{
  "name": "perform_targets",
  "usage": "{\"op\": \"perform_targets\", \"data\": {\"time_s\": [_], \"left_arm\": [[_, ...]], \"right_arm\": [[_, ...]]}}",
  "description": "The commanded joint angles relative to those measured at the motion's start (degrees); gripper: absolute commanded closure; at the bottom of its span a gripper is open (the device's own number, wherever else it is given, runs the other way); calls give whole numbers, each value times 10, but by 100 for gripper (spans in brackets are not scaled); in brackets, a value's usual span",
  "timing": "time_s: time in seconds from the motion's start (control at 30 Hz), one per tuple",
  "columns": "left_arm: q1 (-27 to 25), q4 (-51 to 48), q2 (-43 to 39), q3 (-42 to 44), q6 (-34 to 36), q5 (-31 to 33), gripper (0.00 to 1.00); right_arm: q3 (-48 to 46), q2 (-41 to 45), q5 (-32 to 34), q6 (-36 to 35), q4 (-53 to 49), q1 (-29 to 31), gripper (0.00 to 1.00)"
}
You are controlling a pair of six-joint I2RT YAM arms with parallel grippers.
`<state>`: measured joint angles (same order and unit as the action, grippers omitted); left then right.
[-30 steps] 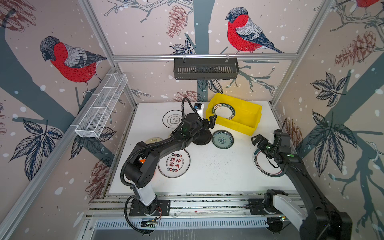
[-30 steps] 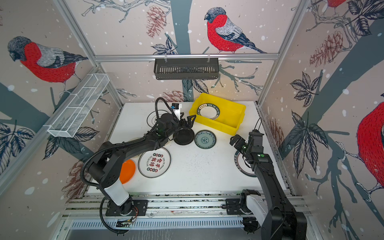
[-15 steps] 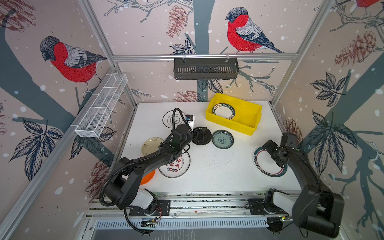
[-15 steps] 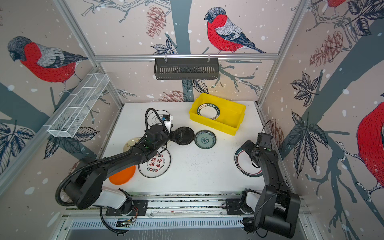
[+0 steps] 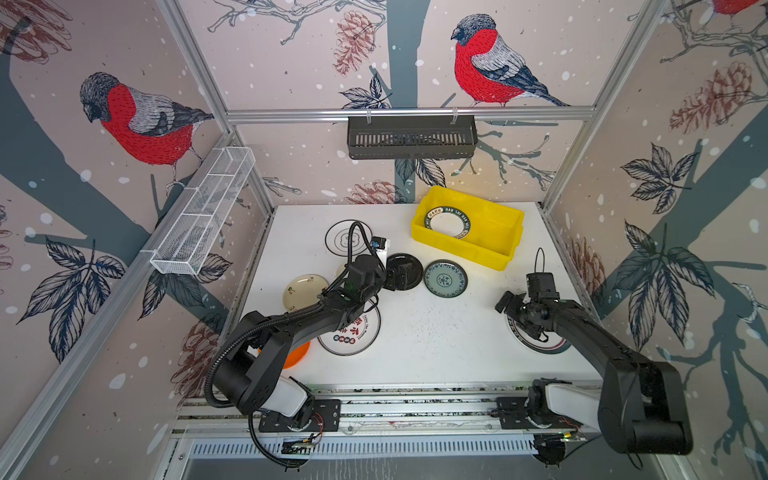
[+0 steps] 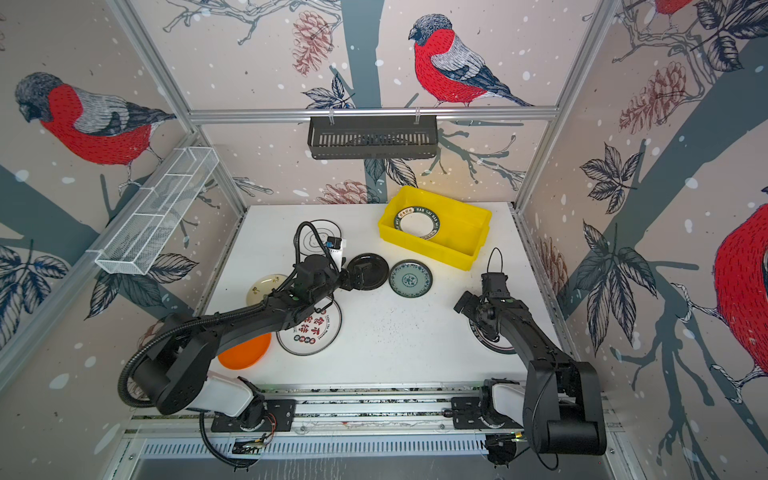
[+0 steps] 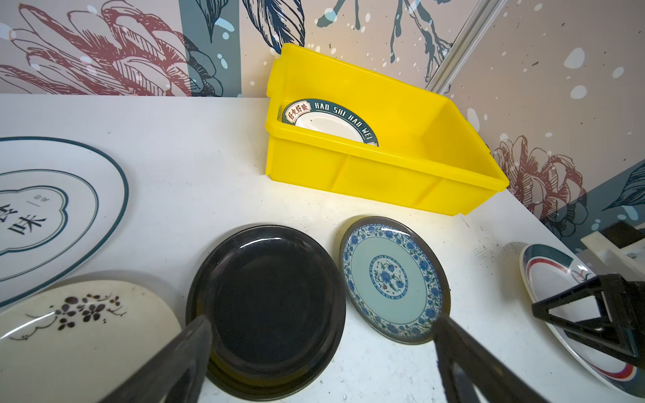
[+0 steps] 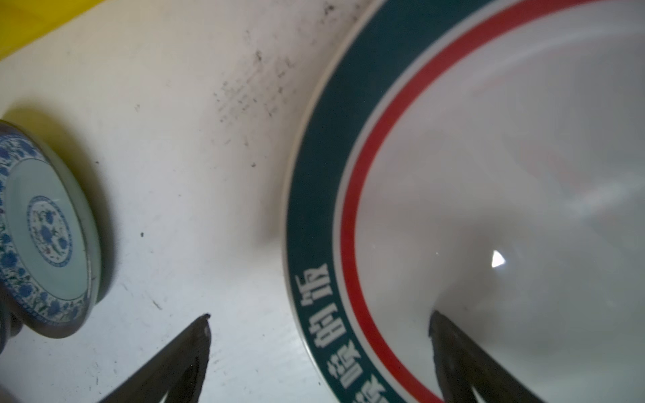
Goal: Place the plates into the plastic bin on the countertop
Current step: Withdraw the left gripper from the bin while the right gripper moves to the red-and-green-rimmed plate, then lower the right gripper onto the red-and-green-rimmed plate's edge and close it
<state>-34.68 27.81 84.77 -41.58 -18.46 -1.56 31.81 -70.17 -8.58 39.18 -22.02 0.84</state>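
Observation:
The yellow plastic bin (image 5: 461,249) (image 7: 377,174) stands at the back right of the countertop (image 5: 436,332) and holds one white plate with a dark lettered rim (image 5: 448,222) (image 7: 331,122). My left gripper (image 5: 395,272) (image 7: 323,324) is open and empty over the black plate (image 5: 409,266) (image 7: 268,296). The teal-patterned plate (image 5: 445,278) (image 7: 394,279) lies just right of it. My right gripper (image 5: 518,319) (image 8: 320,315) is open, with one finger on each side of the rim of a white plate with a dark and red rim (image 5: 540,347) (image 8: 488,174).
On the left lie a large white outlined plate (image 5: 338,239), a cream plate (image 5: 303,291), a red-character plate (image 5: 353,338) and an orange plate (image 5: 298,358), partly under the left arm. A black slotted shelf (image 5: 411,139) and a white wire basket (image 5: 203,216) hang on the walls.
My left gripper has drawn back from the bin's near corner to the black plate. My right gripper has come down and closer, onto the left rim of the right-hand plate.

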Motion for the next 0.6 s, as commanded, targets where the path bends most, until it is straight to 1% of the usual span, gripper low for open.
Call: {"op": "perform_targets", "data": {"time_s": [0.0, 0.13, 0.37, 0.43, 0.57], "left_arm": [[0, 15, 0, -3, -8, -10, 2], [0, 19, 6, -4, -11, -7, 2], [0, 10, 13, -12, -13, -9, 2], [0, 10, 13, -11, -13, -9, 2], [-2, 9, 14, -9, -13, -5, 2]], "right_arm": [[0, -14, -50, 1, 7, 12, 3], [17, -43, -70, -12, 19, 30, 3], [46, -87, -113, -13, 46, 80, 3], [52, -90, -120, -11, 50, 86, 3], [58, -83, -154, -7, 74, 90, 3]]}}
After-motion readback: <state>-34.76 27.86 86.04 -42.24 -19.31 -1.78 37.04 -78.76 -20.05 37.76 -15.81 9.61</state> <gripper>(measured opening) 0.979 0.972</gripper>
